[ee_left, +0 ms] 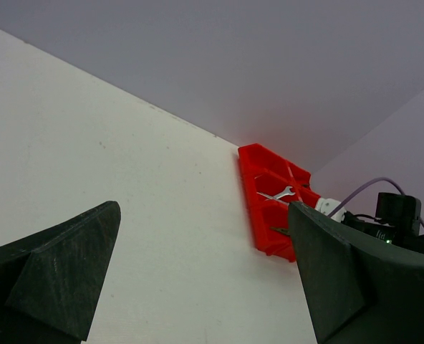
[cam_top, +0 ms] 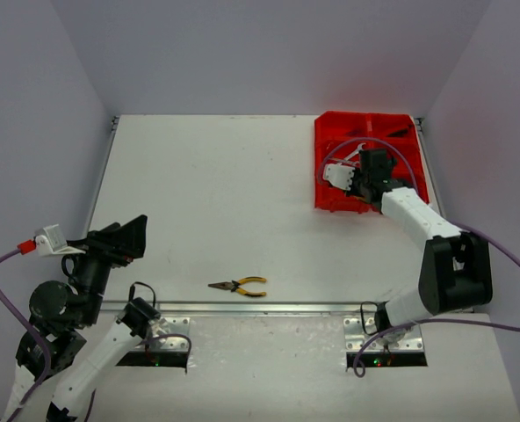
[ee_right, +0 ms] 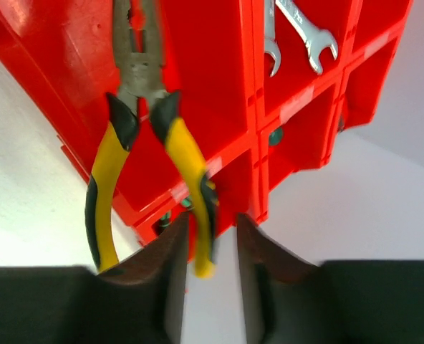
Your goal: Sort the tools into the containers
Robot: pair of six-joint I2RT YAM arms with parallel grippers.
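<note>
The red tray (cam_top: 392, 132) of bin compartments sits at the far right of the table. My right gripper (cam_top: 352, 180) hovers over its near left compartment. In the right wrist view the gripper (ee_right: 212, 222) is open. A blurred pair of yellow-handled pliers (ee_right: 187, 154) hangs nose-first into a compartment of the tray (ee_right: 212, 86), one handle loose between the fingers. Two silver wrenches (ee_right: 309, 32) lie in a neighbouring compartment. A second pair of yellow-handled pliers (cam_top: 238, 286) lies on the table near the front edge. My left gripper (cam_top: 128, 233) is open and empty, raised at the left.
The left wrist view shows the gripper (ee_left: 203, 215) over bare white table, with the tray (ee_left: 251, 179) and a wrench (ee_left: 276, 194) far off. Something green (ee_right: 275, 136) shows in a lower tray compartment. Grey walls enclose the table.
</note>
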